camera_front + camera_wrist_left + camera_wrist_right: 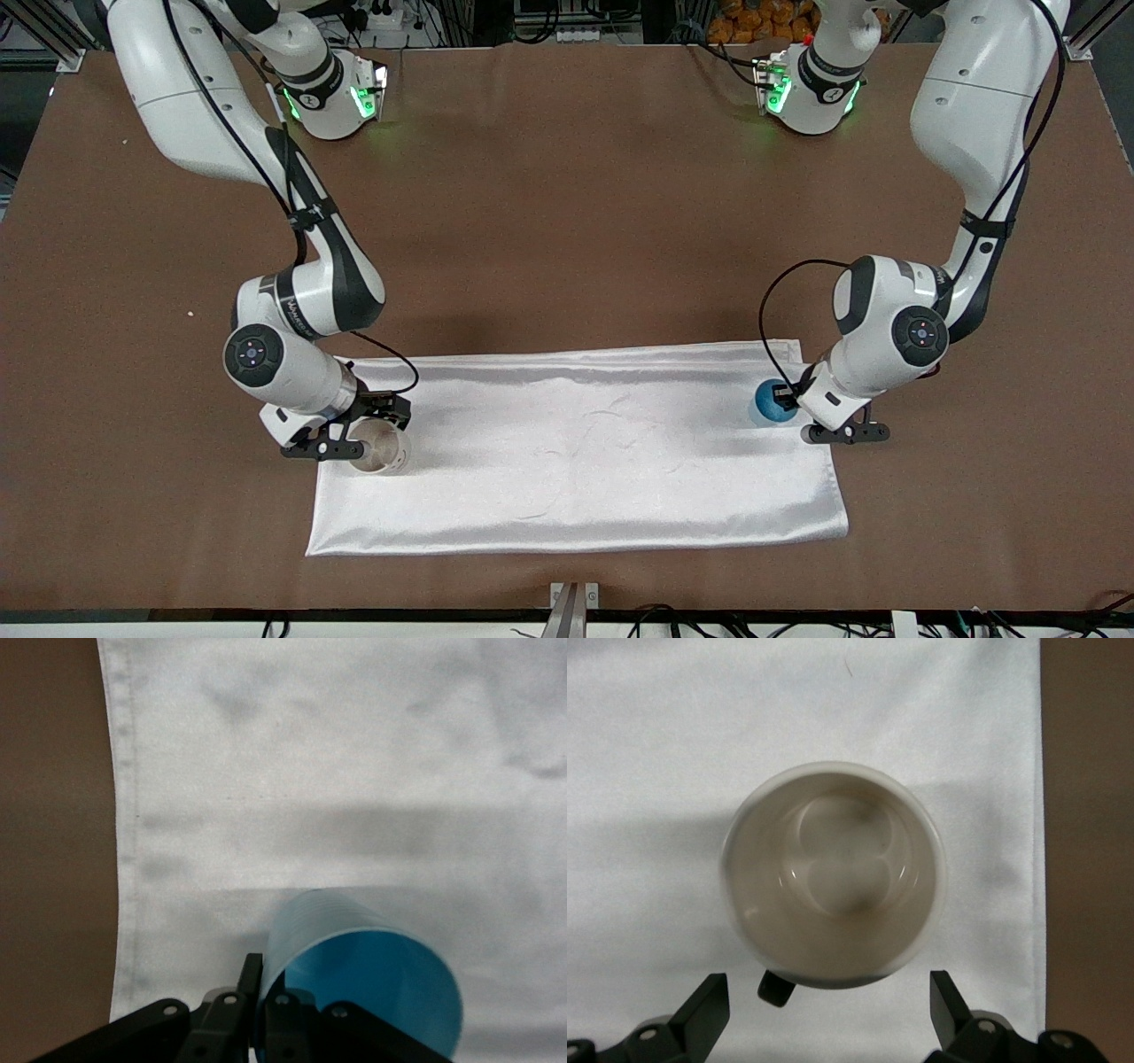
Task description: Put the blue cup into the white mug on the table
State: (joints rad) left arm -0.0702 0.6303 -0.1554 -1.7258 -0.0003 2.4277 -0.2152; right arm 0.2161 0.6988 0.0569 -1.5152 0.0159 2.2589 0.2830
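Two vessels upright on white cloth (585, 452) over brown tabletop (567, 221): blue cup (772, 403) at left arm's end, rim clamped by left hand (262, 1010); white mug (381, 447) mouth-up under spread right hand (833, 1014).

Cloth (602, 452) on table (567, 221), mug (383, 448) at right arm's end, cup (772, 401) at left arm's end

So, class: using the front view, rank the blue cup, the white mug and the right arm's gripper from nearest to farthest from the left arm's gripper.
1. Blue cup: gripped at its rim by the left gripper, at the left arm's end of the white cloth.
2. White mug: at the cloth's right-arm end.
3. Right gripper: fingers open, at the mug; barely farther, nearly too close to call.
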